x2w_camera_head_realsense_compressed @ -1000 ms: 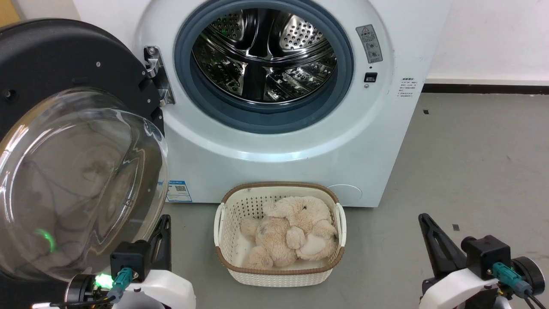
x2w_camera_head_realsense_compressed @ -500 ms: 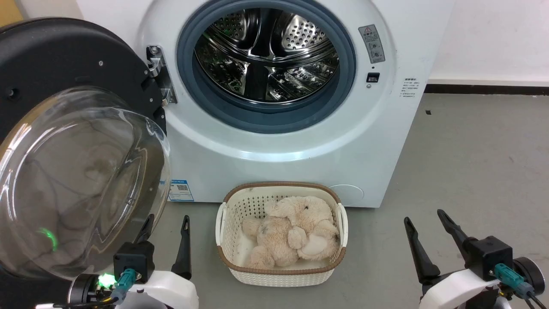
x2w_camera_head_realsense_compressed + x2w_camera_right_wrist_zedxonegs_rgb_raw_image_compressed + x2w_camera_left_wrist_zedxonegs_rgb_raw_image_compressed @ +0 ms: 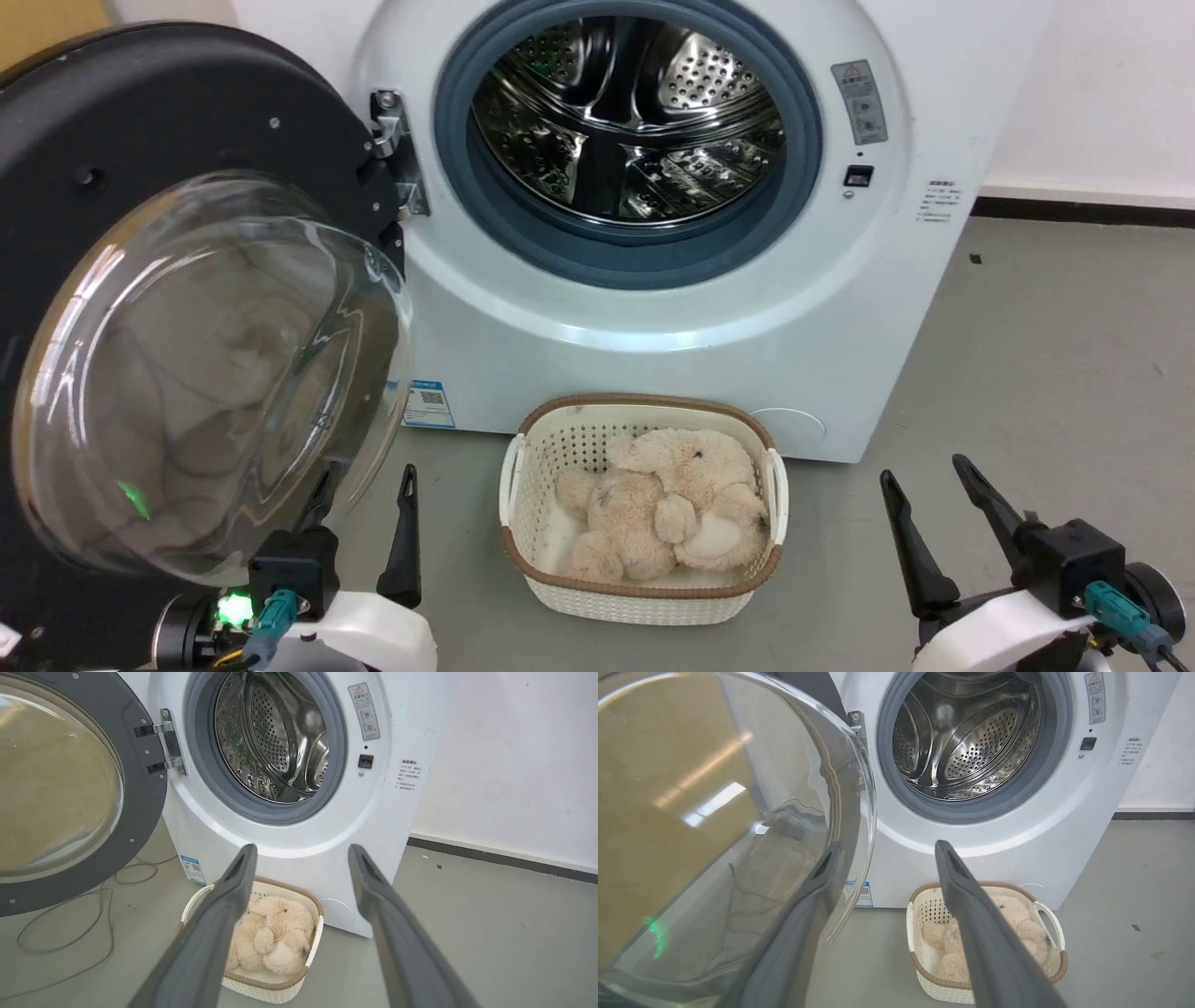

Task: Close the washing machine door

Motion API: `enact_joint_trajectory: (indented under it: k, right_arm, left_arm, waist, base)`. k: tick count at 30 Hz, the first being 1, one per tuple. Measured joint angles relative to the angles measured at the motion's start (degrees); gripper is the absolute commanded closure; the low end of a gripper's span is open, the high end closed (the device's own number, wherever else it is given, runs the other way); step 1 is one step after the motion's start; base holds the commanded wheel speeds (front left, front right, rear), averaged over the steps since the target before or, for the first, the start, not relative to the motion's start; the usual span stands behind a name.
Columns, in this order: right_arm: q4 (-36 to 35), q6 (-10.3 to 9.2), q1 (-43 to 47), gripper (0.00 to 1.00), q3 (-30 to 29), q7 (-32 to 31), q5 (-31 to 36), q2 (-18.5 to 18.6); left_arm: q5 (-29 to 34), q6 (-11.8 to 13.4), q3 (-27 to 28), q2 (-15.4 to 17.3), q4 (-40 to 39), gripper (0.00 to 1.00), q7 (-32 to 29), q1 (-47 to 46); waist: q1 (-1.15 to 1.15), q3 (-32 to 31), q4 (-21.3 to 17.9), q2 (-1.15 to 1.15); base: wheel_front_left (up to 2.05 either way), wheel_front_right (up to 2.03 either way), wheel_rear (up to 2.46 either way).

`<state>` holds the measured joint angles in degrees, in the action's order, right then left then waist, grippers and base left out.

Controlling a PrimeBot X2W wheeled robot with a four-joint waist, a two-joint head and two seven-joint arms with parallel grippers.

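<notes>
grey floor point(image 3: 1027, 373); white wall point(image 3: 1102, 93) | washing machine door point(image 3: 140, 112) wide open | left gripper point(image 3: 367, 471), right gripper point(image 3: 921, 469) both spread

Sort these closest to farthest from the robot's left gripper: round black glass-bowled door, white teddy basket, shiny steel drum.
From the left gripper, head view:
1. Black-framed glass-bowled door: close beside it, left.
2. White plastic basket: on the floor, right.
3. Perforated steel drum: farthest back, higher up.

Washing machine door point(image 3: 201, 327) wide open

Bright, even light, with glare streaks on the washing machine door point(image 3: 705, 798).
</notes>
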<state>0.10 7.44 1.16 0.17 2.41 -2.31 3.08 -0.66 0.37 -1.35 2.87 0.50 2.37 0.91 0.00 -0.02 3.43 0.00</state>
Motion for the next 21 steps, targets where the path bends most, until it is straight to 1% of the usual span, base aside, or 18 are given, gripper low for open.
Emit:
enact_joint_trajectory:
  k: [12, 21]
  right_arm:
    - [-0.2, 0.0, 0.6, 0.0, 0.6, 1.3, -1.5, 0.0]
    - [0.3, 0.0, 0.6, 0.0, 2.3, 2.4, -2.7, 0.4]
  left_arm:
    - [-0.1, 0.4, -0.2, 0.0, -0.1, 0.0, 1.3, 0.0]
    - [-0.6, 1.1, 0.2, 0.0, -0.9, 0.0, 2.5, 0.7]
  waist:
    - [0.0, -0.3, 4.5, 0.0]
    - [0.0, -0.2, 6.9, 0.0]
  base:
    - [0.0, 0.0, 0.0]
    - [0.0, 0.0, 0.0]
